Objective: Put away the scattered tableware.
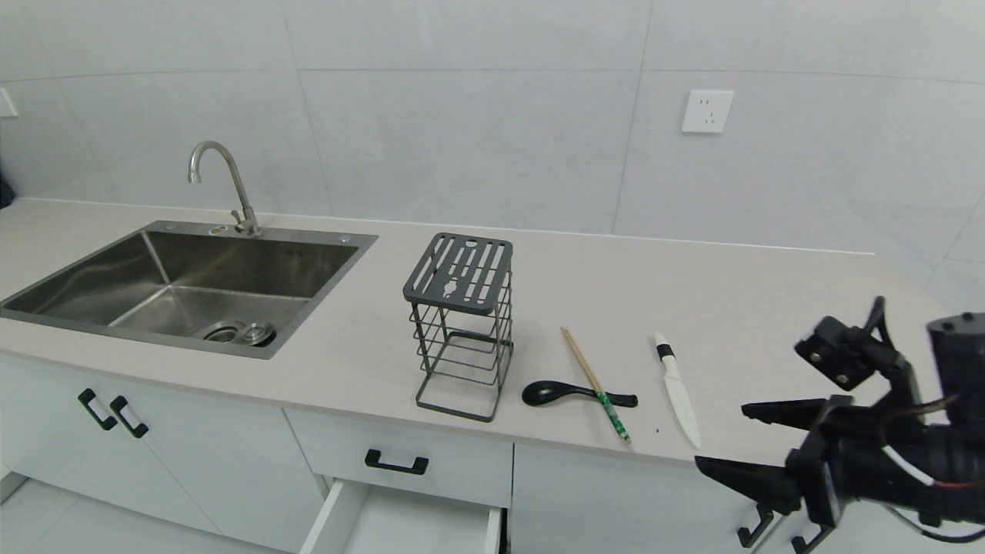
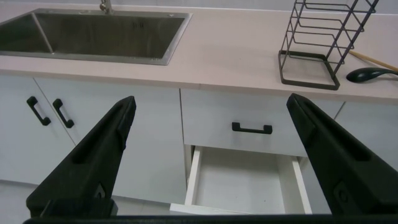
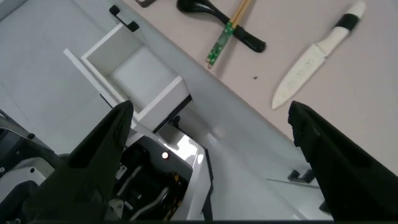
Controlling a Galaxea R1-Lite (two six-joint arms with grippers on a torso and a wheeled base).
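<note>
On the countertop [image 1: 692, 308] a black spoon [image 1: 573, 395] lies under a pair of wooden chopsticks [image 1: 596, 385]. A white knife [image 1: 677, 388] lies just to their right. To their left stands a dark wire rack [image 1: 462, 327] with a slotted top. My right gripper [image 1: 721, 436] hangs open off the counter's front edge, below and right of the knife, holding nothing. Its wrist view looks down on the spoon [image 3: 214, 12], chopsticks [image 3: 227, 31] and knife [image 3: 314, 59]. My left gripper [image 2: 210, 102] is open and empty, above counter height in front of the cabinets, facing the open drawer [image 2: 245, 180].
A steel sink [image 1: 100, 308] with a tap [image 1: 223, 181] fills the counter's left part. An empty white drawer [image 1: 400, 523] is pulled out below the rack. Cabinet doors with black handles [image 1: 111, 412] sit under the sink. A wall socket [image 1: 706, 111] is behind.
</note>
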